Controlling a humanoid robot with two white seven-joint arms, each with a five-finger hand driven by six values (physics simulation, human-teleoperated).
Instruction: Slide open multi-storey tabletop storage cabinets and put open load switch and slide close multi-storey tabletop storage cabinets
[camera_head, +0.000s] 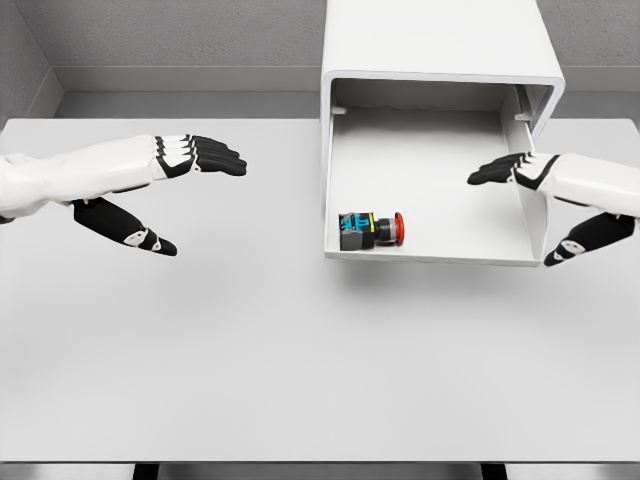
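A white storage cabinet (440, 40) stands at the back right of the table, with its drawer (430, 255) slid out toward me. Inside the drawer, near its front left corner, lies the load switch (370, 230), a black and blue body with a red button facing right. My right hand (530, 200) hovers over the drawer's right wall, fingers stretched out and pointing left, thumb hanging outside the wall, holding nothing. Far to the left, my left hand (180, 190) floats above the table with straight fingers and spread thumb, also empty.
The white table (300, 360) spreads wide in front of and left of the cabinet. A grey wall runs behind the table's far edge.
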